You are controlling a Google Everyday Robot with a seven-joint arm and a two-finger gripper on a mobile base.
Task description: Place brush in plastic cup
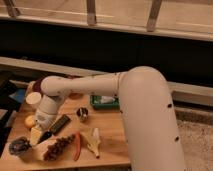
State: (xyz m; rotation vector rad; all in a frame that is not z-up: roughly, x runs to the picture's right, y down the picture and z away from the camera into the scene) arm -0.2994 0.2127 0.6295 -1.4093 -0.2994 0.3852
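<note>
Arm bent leftward, claw (40, 136) pointing down.

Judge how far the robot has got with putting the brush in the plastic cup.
Done: nothing visible yet. The plastic cup, at the table's front left corner, has no handle sticking out of it. In hand: the gripper is low over the front left clutter, beside the black bar. It is opening and does not hold the brush. Left: getting the brush over the cup and releasing it inside.
</note>
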